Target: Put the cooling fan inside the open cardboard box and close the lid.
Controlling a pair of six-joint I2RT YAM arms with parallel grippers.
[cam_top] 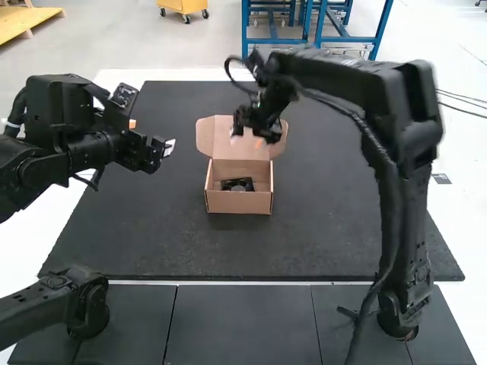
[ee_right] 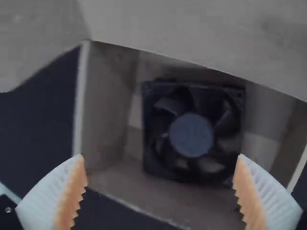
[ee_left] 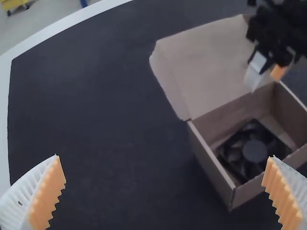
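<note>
A black cooling fan (cam_top: 237, 184) (ee_left: 253, 152) (ee_right: 193, 132) lies flat on the bottom of the small cardboard box (cam_top: 238, 195) (ee_left: 211, 153) in the middle of the black mat. The box's lid (cam_top: 228, 137) (ee_left: 211, 76) (ee_right: 201, 28) stands open, leaning back on the far side. My right gripper (cam_top: 254, 131) (ee_left: 263, 74) (ee_right: 158, 196) hangs open over the lid and the box's far edge, with nothing between its fingers. To the left of the box, above the mat, my left gripper (cam_top: 166, 147) (ee_left: 163, 196) is open and holds nothing.
The black mat (cam_top: 152, 228) covers most of the table, with a white border (cam_top: 23, 236) at its left and right. Bare mat lies on every side of the box.
</note>
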